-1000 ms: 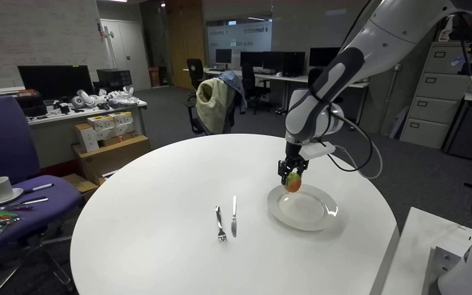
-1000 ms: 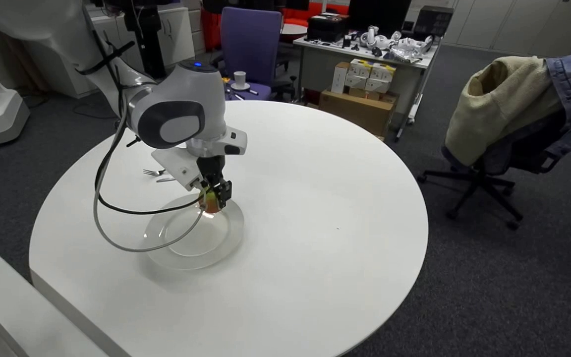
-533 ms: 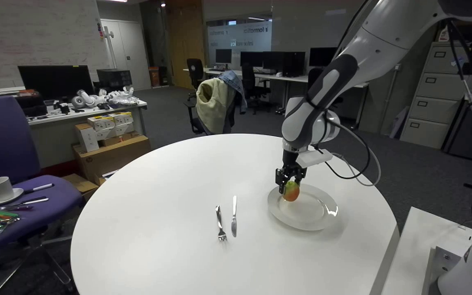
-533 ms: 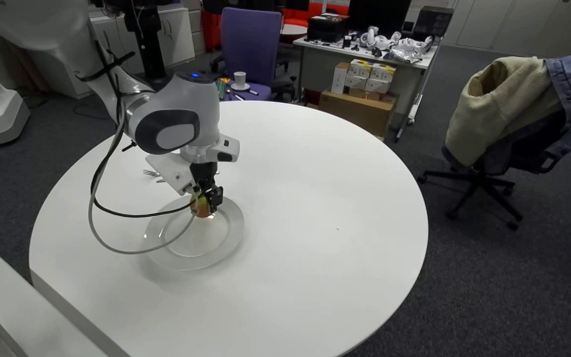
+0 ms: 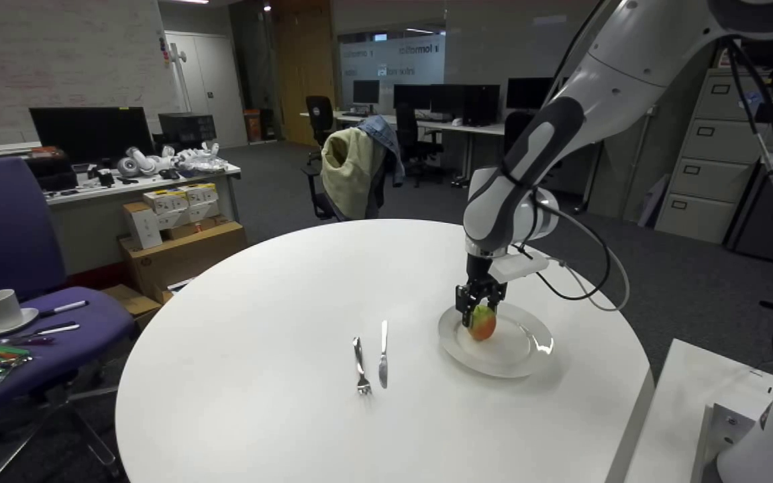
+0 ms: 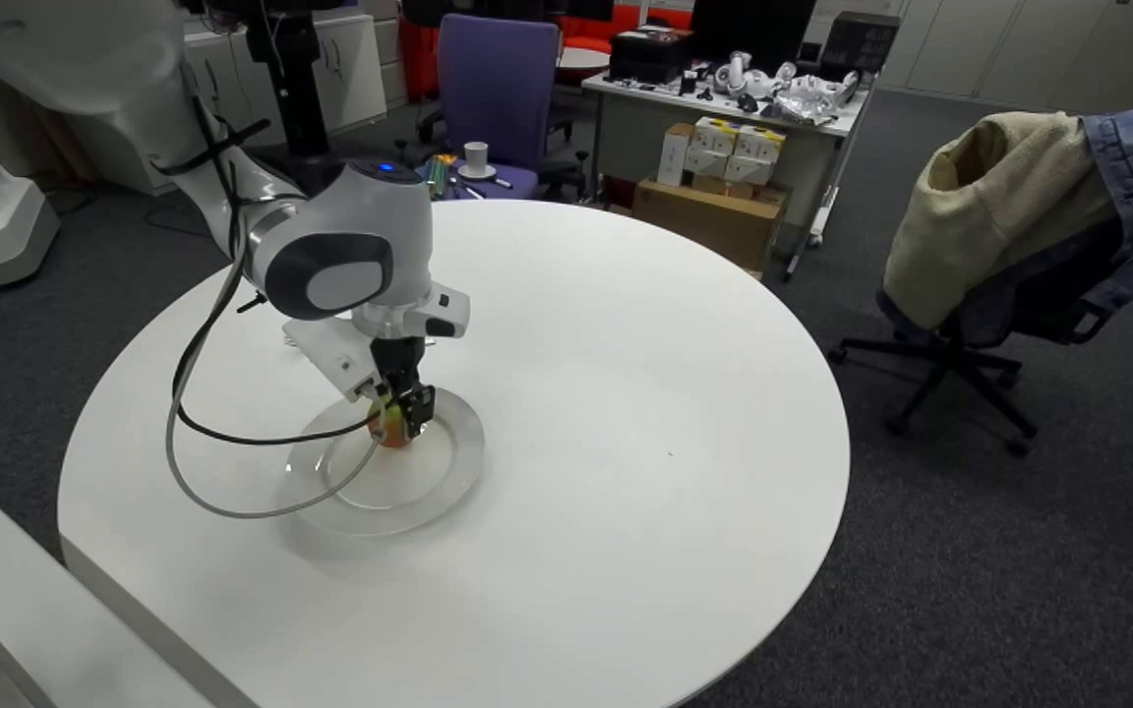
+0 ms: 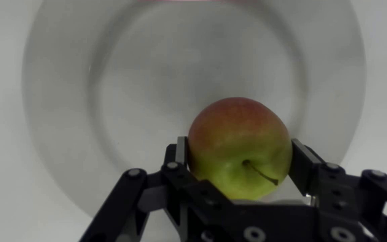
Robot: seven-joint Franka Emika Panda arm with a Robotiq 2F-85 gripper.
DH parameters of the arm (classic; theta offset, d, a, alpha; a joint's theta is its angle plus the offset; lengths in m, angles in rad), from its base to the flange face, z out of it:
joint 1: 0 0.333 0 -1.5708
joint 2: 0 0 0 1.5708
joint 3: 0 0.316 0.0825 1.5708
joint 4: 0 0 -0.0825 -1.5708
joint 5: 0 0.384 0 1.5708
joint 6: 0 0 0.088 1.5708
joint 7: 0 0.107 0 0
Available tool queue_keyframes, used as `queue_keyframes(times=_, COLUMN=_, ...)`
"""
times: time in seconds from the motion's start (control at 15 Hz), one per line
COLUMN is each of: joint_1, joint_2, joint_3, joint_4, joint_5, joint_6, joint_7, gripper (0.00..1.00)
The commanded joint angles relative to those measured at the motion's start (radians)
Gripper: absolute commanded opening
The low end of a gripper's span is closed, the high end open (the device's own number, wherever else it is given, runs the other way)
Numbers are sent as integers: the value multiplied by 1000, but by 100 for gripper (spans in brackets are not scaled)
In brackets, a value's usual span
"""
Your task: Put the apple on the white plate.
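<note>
A round white tabletop point(image 5: 239, 376) spreads beneath the pincer point(image 7: 240, 153) and out to every side of it. Above the pincer, the white and grey arm point(image 5: 618, 84) slants down to meet it. Well apart from the pincer, past the edge of the tabletop, stands a purple chair point(image 5: 4, 215); past another stretch of that edge hangs a pale fleecy jacket point(image 6: 999, 197). Directly under the pincer lies the white plate point(image 5: 507, 349), flat on the tabletop. Far off from the pincer, on the purple chair, a saucer point(image 5: 17, 324) carries a small white cup point(image 5: 0, 308). The pincer points downward and holds the apple point(image 5: 482, 324), one finger touching it on each side. The apple is over the plate, between the fingers and away from the plate's middle; its underside is hidden, so I cannot tell whether it touches the plate. To one side of the pincer, beyond the plate's rim, a knife point(image 5: 384, 355) lies on the tabletop, with a fork point(image 5: 360, 365) just beside it, farther from the pincer. The apple's thin stem point(image 7: 260, 173) faces up toward the pincer, slanting toward one finger.
</note>
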Motion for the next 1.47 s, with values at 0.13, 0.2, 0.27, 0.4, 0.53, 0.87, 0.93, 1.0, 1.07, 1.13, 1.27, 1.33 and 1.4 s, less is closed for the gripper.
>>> queue_keyframes(times=0.13, joint_1=-8, joint_2=-57, joint_3=-6, joint_4=-49, joint_5=1, joint_6=-35, joint_7=16, gripper=49)
queue_keyframes(times=0.2, joint_1=-10, joint_2=-59, joint_3=-7, joint_4=-54, joint_5=2, joint_6=-38, joint_7=14, gripper=49)
queue_keyframes(times=0.27, joint_1=-10, joint_2=-60, joint_3=-8, joint_4=-57, joint_5=2, joint_6=-40, joint_7=14, gripper=49)
queue_keyframes(times=0.4, joint_1=-12, joint_2=-63, joint_3=-12, joint_4=-63, joint_5=2, joint_6=-37, joint_7=14, gripper=49)
queue_keyframes(times=0.53, joint_1=-11, joint_2=-63, joint_3=-18, joint_4=-68, joint_5=-3, joint_6=-34, joint_7=16, gripper=49)
queue_keyframes(times=0.87, joint_1=-11, joint_2=-69, joint_3=-20, joint_4=-74, joint_5=-1, joint_6=-58, joint_7=20, gripper=49)
queue_keyframes(times=0.93, joint_1=-10, joint_2=-69, joint_3=-21, joint_4=-74, joint_5=-1, joint_6=-68, joint_7=23, gripper=49)
queue_keyframes(times=1.0, joint_1=-10, joint_2=-69, joint_3=-22, joint_4=-73, joint_5=-1, joint_6=-75, joint_7=23, gripper=49)
queue_keyframes(times=1.07, joint_1=-11, joint_2=-70, joint_3=-23, joint_4=-71, joint_5=1, joint_6=-92, joint_7=26, gripper=49)
queue_keyframes(times=1.13, joint_1=-10, joint_2=-71, joint_3=-25, joint_4=-71, joint_5=0, joint_6=-101, joint_7=30, gripper=49)
queue_keyframes(times=1.27, joint_1=-9, joint_2=-71, joint_3=-28, joint_4=-71, joint_5=-1, joint_6=-118, joint_7=32, gripper=49)
queue_keyframes(times=1.33, joint_1=-9, joint_2=-71, joint_3=-28, joint_4=-71, joint_5=0, joint_6=-122, joint_7=31, gripper=49)
queue_keyframes(times=1.4, joint_1=-9, joint_2=-72, joint_3=-29, joint_4=-73, joint_5=-1, joint_6=-121, joint_7=32, gripper=49)
